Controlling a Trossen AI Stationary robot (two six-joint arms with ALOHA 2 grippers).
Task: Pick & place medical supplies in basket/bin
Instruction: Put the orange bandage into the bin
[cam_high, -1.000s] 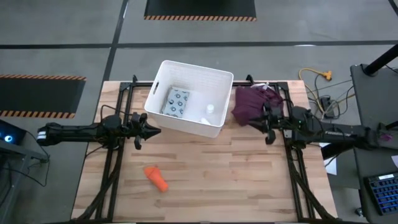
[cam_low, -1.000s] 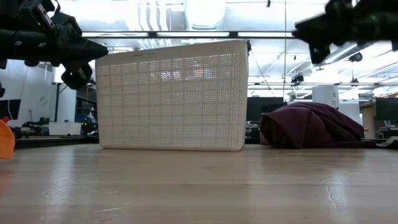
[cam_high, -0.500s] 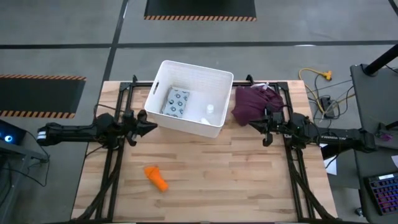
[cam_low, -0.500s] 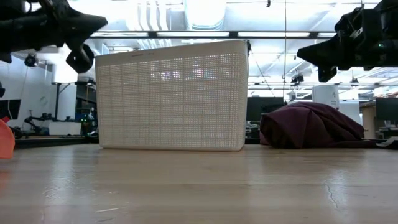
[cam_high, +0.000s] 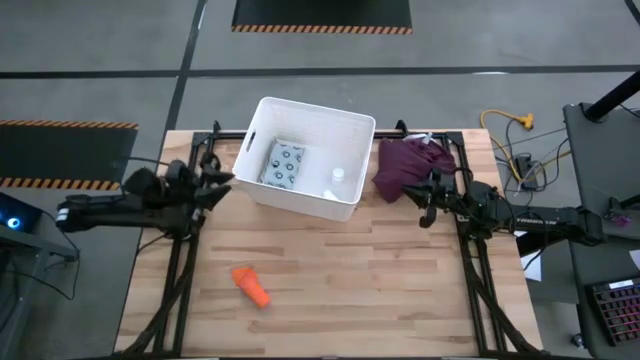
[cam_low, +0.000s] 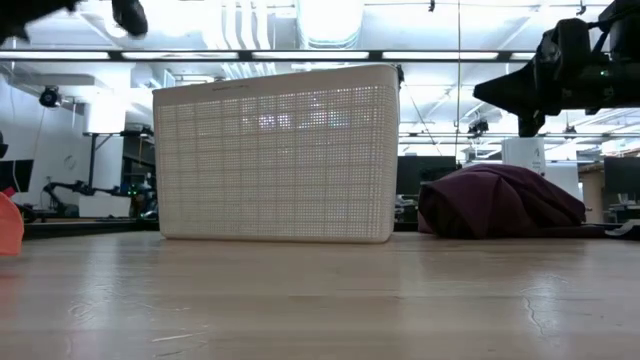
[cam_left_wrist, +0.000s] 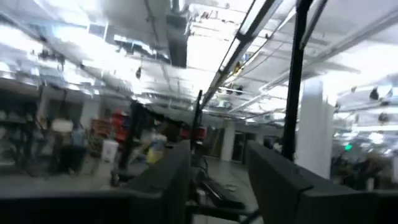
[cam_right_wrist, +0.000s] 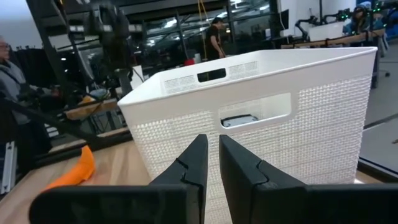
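The white tub (cam_high: 352, 128) stands at the table's far middle; in the low view its mesh wall (cam_low: 275, 155) faces me. Inside lie the grey-blue dotted packet (cam_high: 285, 165), a tiny white vial (cam_high: 338, 174) and a tiny white tube (cam_high: 328, 193). The orange tapered piece (cam_high: 252, 286) lies on its side on the wood near the left front, also showing as the orange piece (cam_right_wrist: 74, 169). My left gripper (cam_high: 222, 186), open and holding nothing, hovers left of the tub, tipped upward. My right gripper (cam_high: 424, 208), shut and holding nothing, hovers right of the tub (cam_right_wrist: 261, 124), pointing at its slot handle.
A maroon cloth heap (cam_high: 410, 165) lies right of the tub, just beyond my right gripper. Bare wood runs along the table's near half. Black frame rails (cam_high: 180, 270) cross the table on both sides. People stand in the room beyond the table.
My left gripper has drawn back toward the table's left and far edges, risen, and tipped upward, nearly leaving the top of the low view. My right gripper has come down a little beside the tub. The supplies and the tub have stayed put.
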